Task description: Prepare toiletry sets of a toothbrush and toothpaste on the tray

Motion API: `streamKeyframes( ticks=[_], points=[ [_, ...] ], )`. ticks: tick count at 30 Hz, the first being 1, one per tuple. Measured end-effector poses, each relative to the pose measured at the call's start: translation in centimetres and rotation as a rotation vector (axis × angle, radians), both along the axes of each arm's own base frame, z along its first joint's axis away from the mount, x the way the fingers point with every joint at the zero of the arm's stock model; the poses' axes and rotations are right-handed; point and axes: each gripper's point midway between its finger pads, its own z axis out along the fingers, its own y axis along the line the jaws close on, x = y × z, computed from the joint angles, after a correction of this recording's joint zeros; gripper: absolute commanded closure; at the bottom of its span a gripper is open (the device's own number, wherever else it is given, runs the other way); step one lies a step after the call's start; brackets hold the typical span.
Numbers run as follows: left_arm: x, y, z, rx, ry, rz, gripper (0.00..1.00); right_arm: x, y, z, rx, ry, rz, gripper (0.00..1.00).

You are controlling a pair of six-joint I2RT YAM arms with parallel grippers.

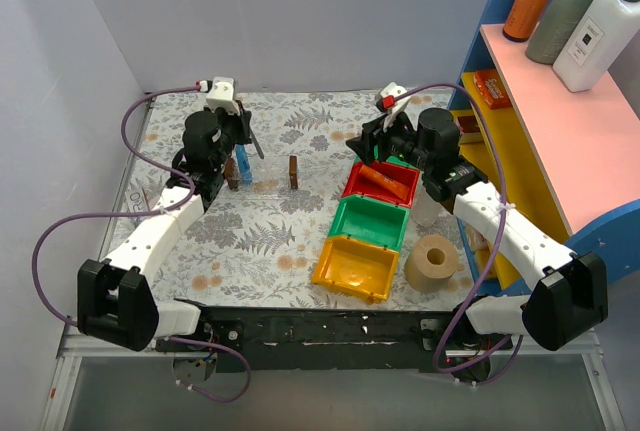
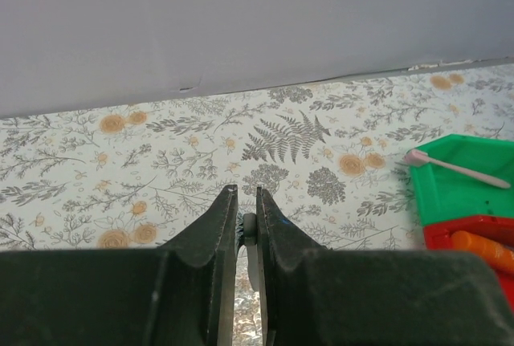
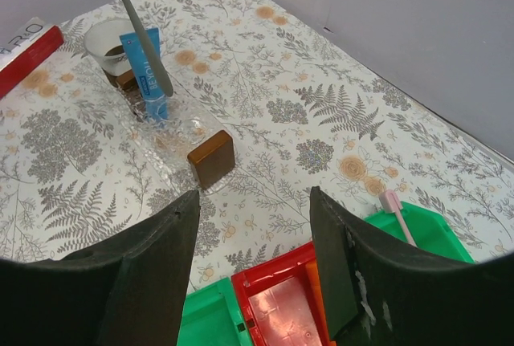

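Note:
The clear tray (image 1: 263,181) with brown end pieces lies at the back left of the table. It also shows in the right wrist view (image 3: 212,157). The blue toothpaste (image 1: 243,165) leans in the tray's left end (image 3: 147,69). My left gripper (image 1: 238,143) hangs over that end, shut on a grey toothbrush (image 3: 140,33) whose lower end hangs in the air above the tray. In the left wrist view the gripper (image 2: 243,193) pinches the toothbrush (image 2: 250,229). My right gripper (image 1: 377,147) is open and empty above the red bin (image 3: 281,302).
Red (image 1: 380,186), green (image 1: 368,221) and yellow (image 1: 355,266) bins stand in a row at the right. A second green bin (image 3: 426,238) holds a pink toothbrush (image 3: 397,213). A brown roll (image 1: 432,263) and a shelf unit (image 1: 545,151) with bottles are at the far right.

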Motion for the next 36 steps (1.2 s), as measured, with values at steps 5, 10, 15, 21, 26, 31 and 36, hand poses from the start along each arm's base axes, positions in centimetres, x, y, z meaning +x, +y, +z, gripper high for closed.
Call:
streamKeyframes(
  ticks=[5,10,15,21,26,31,36],
  points=[
    [0.9,-0.5,-1.8,0.051,0.033,-0.023,1.00,0.1,-0.1,0.1,0.010,0.002,0.000,0.36],
    [1.9,-0.7,-3.2,0.079,0.066,-0.032,1.00,0.2,-0.1,0.1,0.012,0.002,-0.001,0.36],
    [2.0,-0.4,-3.4,0.080,0.070,-0.030,1.00,0.3,0.0,-0.2,0.010,0.009,0.003,0.36],
    [2.0,-0.3,-3.5,0.080,0.074,-0.029,1.00,0.3,0.0,-0.3,0.010,0.015,0.006,0.36],
    [2.0,-0.3,-3.5,0.081,0.074,-0.029,1.00,0.4,-0.1,-0.3,0.011,0.016,0.003,0.36],
    [2.1,-0.3,-3.8,0.082,0.079,-0.029,1.00,0.4,-0.1,-0.3,0.012,0.017,0.003,0.36],
    [2.4,-0.4,-4.8,0.088,0.102,-0.028,1.00,0.4,-0.1,-0.3,0.013,0.018,0.003,0.36]
  ],
)
